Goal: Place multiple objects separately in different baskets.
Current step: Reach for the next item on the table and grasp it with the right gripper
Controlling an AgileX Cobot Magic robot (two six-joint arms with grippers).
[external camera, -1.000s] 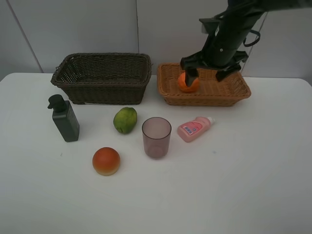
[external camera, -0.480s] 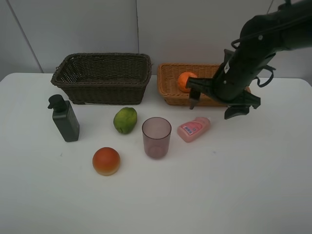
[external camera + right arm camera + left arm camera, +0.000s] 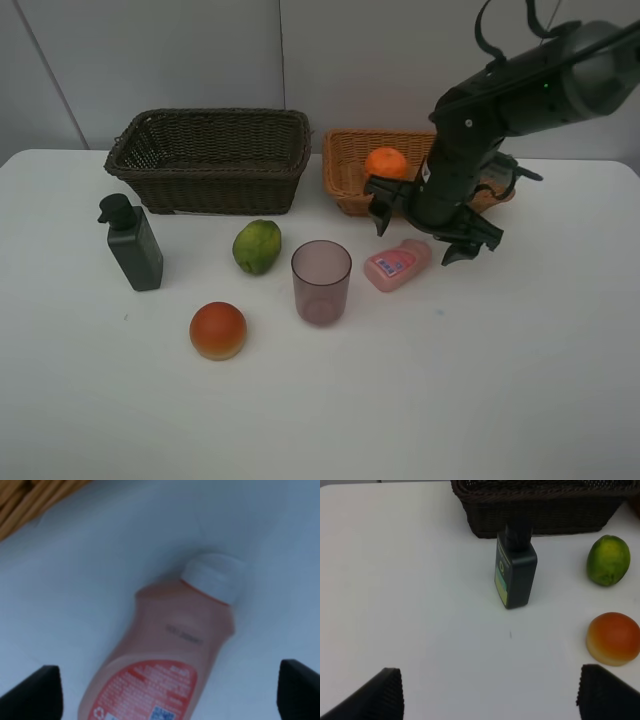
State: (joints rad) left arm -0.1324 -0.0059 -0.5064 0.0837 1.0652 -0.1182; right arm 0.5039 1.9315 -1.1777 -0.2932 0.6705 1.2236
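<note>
– Since a second ago the right gripper (image 3: 422, 232) has come out of the tan basket (image 3: 345, 172), leaving the orange (image 3: 386, 163) inside, and dropped toward the pink bottle (image 3: 397, 265).

– Where is all that from the purple cup (image 3: 321, 282)?

– That bottle lies on its side just right of the cup in the high view, cap pointing away from it. The tan basket stands behind the cup and to its right.

– Is the right pincer holding anything?

– No. Its jaws are spread wide over the bottle's cap end, one fingertip on either side, nothing gripped.

– And the left gripper (image 3: 490, 695)?

– Also spread wide and empty, above the bare table (image 3: 420, 605).

– What else?

– Green fruit (image 3: 257, 246) is just left of the cup, the peach-like fruit (image 3: 217, 330) left and nearer the camera. Farther left stands the dark pump bottle (image 3: 133, 245), upright. Behind the cup to the left sits the dark basket (image 3: 210, 150), with none of the objects visible in it.
</note>
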